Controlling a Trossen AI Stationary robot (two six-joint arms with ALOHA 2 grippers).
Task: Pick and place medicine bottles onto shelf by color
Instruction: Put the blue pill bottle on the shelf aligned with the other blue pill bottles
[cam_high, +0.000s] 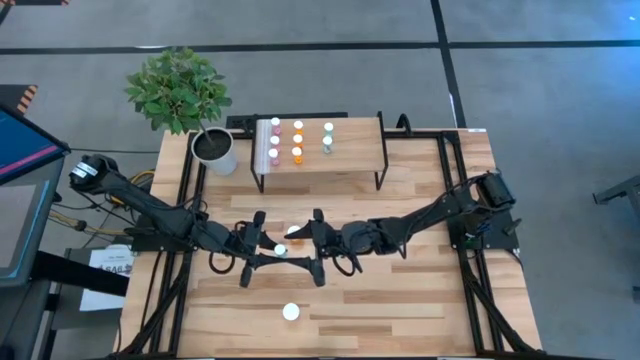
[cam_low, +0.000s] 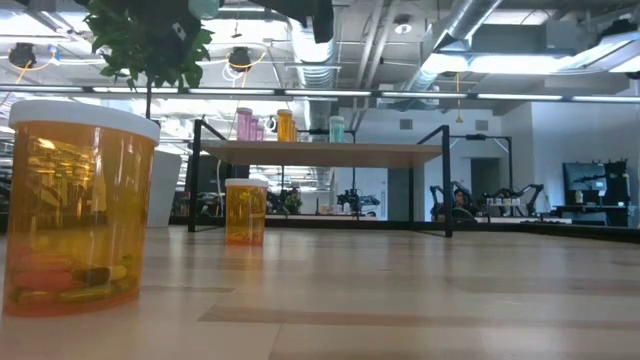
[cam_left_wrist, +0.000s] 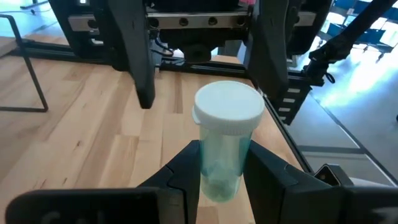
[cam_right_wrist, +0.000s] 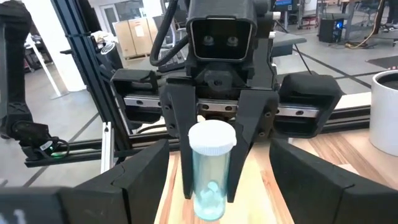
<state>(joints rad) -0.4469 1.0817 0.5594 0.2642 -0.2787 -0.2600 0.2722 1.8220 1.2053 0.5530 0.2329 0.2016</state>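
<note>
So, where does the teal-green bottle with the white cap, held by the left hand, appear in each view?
High view: the teal-green bottle is at table centre, between both hands.
Low view: top edge, left of centre, only its bottom visible.
Left wrist view: centre, gripped by the left hand.
Right wrist view: lower centre, inside the open right hand.
Shared landmark: the left hand's dark fingers around it.

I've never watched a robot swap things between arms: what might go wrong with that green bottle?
The left gripper pinches the teal bottle low down, while the right gripper stands open around it; a clumsy handover could drop it. It would fall near the orange bottle and might knock it over. The shelf already carries bottles, so a careless placement could topple them.
</note>
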